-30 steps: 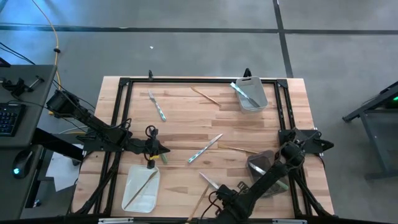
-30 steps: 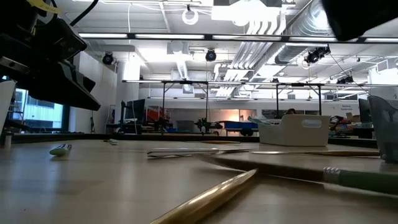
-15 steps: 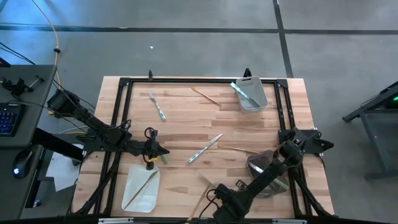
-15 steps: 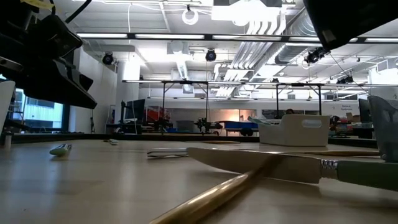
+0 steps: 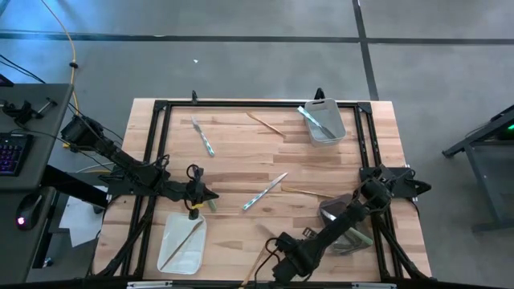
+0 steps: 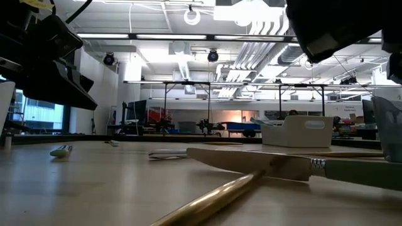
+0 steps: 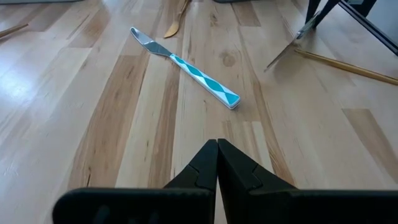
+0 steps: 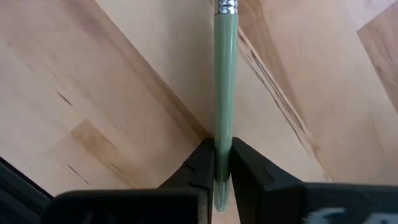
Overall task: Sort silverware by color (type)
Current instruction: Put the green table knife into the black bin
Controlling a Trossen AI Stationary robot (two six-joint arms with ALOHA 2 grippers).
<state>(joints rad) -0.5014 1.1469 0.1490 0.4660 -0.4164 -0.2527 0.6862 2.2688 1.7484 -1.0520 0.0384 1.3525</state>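
Observation:
My right gripper [image 5: 278, 246] is near the table's near edge, shut on a green-handled knife [image 8: 224, 74]. Its silver blade [image 6: 251, 161] lies over a gold piece [image 6: 207, 201] in the low view. My left gripper [image 5: 210, 195] is shut and empty over the table's left middle, its fingertips [image 7: 217, 149] well above the wood. A blue-handled knife [image 7: 186, 62] lies flat beyond it. Other silverware lies flat on the table: a blue-handled fork [image 5: 202, 136], a gold piece [image 5: 265, 122] and another gold piece [image 5: 309, 193]. My right gripper pinches the knife's green handle [image 8: 224, 127] between its two fingers, near the handle's free end. The handle lies level, crosswise to the fingers. The fingers point almost straight down toward the table. The blade end rests across the gold piece [image 6: 267, 168]; whether the handle is clear of the wood I cannot tell.
A white tray [image 5: 171, 255] at the near left holds a gold piece. A pale tray [image 5: 335, 132] at the far right holds blue-handled pieces. A dark tray [image 5: 333, 210] stands at the right under my right arm. A black frame [image 5: 241, 104] rims the table.
My right gripper has moved only a little along the near edge. In the low view the green-handled knife has shifted leftward with it, its blade now lying across the gold piece.

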